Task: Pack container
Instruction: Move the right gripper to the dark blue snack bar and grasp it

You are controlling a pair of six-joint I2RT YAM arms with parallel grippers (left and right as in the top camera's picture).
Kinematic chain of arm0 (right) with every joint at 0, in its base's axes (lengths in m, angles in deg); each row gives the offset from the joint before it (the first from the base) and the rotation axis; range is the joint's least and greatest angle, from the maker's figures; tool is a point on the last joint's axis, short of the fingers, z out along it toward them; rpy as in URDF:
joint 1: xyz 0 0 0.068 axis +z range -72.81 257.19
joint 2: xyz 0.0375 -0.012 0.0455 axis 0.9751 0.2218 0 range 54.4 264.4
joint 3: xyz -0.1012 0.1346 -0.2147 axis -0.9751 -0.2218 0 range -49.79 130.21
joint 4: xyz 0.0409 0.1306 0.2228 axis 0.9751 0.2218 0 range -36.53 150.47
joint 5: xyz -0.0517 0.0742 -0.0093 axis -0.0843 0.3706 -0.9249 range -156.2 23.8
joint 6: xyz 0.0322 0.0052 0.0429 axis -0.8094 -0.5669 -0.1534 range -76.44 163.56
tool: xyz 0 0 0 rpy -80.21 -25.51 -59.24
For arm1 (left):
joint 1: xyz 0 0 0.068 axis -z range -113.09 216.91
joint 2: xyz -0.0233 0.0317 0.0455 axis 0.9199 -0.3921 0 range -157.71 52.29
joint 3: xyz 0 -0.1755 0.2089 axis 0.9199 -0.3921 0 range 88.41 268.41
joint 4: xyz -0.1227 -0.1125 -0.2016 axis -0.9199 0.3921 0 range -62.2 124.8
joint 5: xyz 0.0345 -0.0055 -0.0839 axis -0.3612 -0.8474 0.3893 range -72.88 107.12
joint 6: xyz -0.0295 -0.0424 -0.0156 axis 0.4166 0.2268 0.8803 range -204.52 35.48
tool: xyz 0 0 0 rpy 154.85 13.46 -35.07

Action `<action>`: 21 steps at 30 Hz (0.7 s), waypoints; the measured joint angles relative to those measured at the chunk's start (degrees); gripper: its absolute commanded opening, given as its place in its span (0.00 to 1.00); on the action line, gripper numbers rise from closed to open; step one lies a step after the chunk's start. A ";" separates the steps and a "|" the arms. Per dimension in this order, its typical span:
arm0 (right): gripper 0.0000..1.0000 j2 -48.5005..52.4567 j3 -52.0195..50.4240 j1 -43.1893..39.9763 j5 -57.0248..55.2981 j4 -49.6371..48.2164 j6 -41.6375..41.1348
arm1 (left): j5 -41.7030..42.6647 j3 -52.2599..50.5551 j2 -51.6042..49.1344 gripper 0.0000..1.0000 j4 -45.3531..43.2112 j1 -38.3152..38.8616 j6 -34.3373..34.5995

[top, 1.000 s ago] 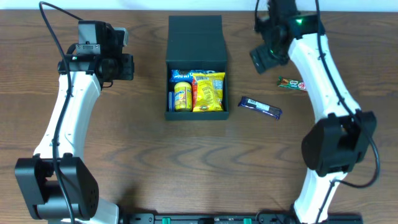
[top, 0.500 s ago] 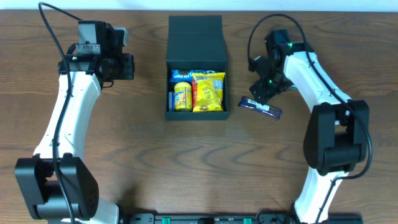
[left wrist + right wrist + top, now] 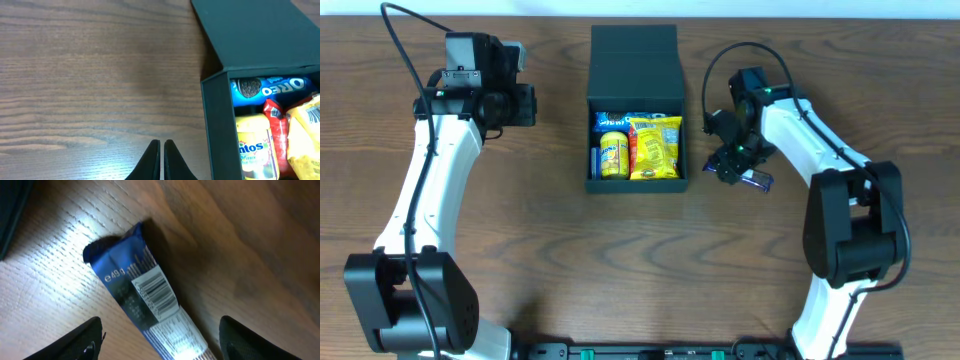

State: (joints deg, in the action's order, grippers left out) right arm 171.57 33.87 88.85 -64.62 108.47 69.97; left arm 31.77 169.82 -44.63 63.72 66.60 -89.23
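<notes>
1. Brown wooden table [image 3: 550, 250] carries the black box [image 3: 636, 184] midway between the arms, lid flap thrown back, holding yellow packets [image 3: 655, 148] and a blue cookie roll [image 3: 272, 86].
2. Right of the box lies a blue snack bar [image 3: 145, 295]; the right claw [image 3: 162, 347] hangs over it, released, one finger on each side.
3. To grip well, I'd centre over the bar's middle, sink until the fingers near the wood, then pinch across its narrow width.
4. The left claw [image 3: 161, 160] is clenched on nothing, left of the box, not touching it.
</notes>
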 measured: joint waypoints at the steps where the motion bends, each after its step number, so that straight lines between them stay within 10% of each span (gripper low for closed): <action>1: 0.72 -0.02 -0.42 0.00 0.00 -0.31 0.02 | 0.00 0.00 0.00 0.06 -0.04 0.00 0.00; 21: 0.57 -0.02 -3.65 0.00 -0.04 -6.01 0.02 | 0.00 0.00 0.00 0.06 -0.13 0.00 0.00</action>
State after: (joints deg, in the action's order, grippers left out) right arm 171.54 30.22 88.85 -64.66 102.46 70.00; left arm 31.77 169.82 -44.63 63.59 66.60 -89.23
